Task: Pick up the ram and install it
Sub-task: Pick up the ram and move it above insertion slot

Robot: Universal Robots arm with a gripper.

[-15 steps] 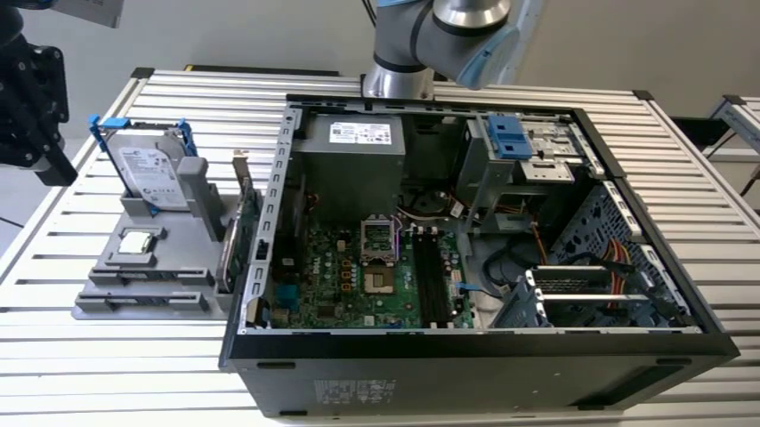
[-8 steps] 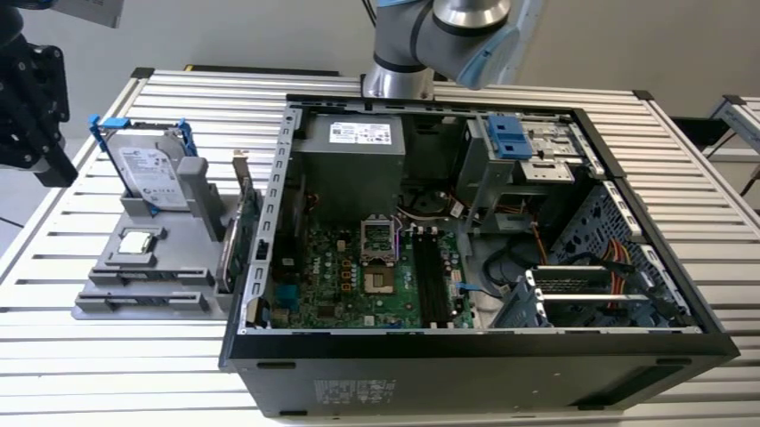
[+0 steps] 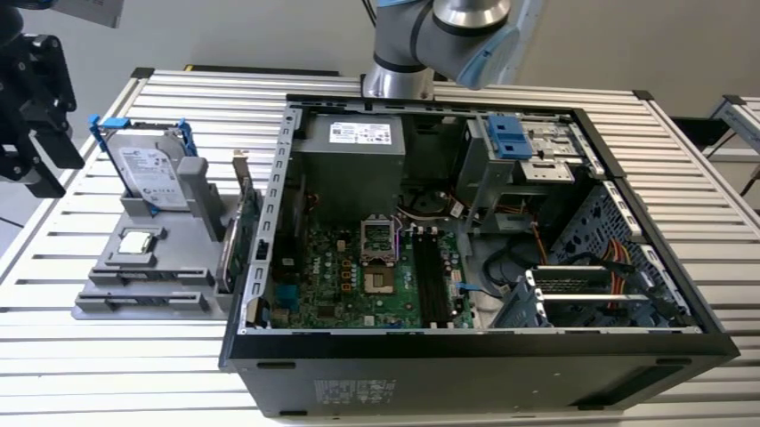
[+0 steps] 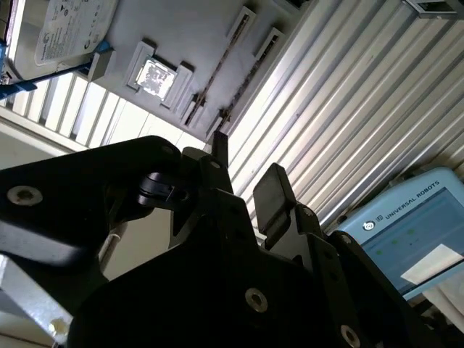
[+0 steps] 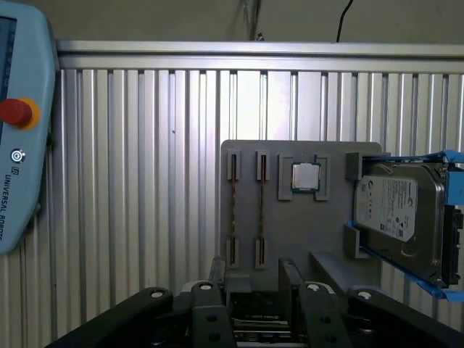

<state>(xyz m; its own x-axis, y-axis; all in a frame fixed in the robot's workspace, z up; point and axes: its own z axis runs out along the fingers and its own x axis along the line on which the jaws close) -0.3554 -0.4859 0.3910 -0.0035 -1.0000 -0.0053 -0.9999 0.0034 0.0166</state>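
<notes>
Two ram strips, thin and dark, stand on edge side by side in slots of a grey holder (image 5: 290, 239). In the first wrist view they are the ram (image 5: 233, 210) and a second strip (image 5: 259, 210); in the second wrist view the ram (image 4: 216, 69) is a thin dark line. In the exterior view the ram (image 3: 149, 278) lies at the holder's near end. My gripper (image 5: 254, 279) hangs above the table short of the holder, open, with nothing between its black fingers (image 4: 272, 196). The exterior view puts the gripper (image 3: 42, 165) at its far left, apart from the holder.
On the holder also sit a square silver chip (image 5: 306, 177), a hard drive (image 5: 399, 210) in a blue frame and an upright green card (image 3: 244, 236). The open computer case (image 3: 475, 342) with its motherboard (image 3: 356, 276) stands beside it. A teach pendant (image 5: 22, 145) lies on the slatted table.
</notes>
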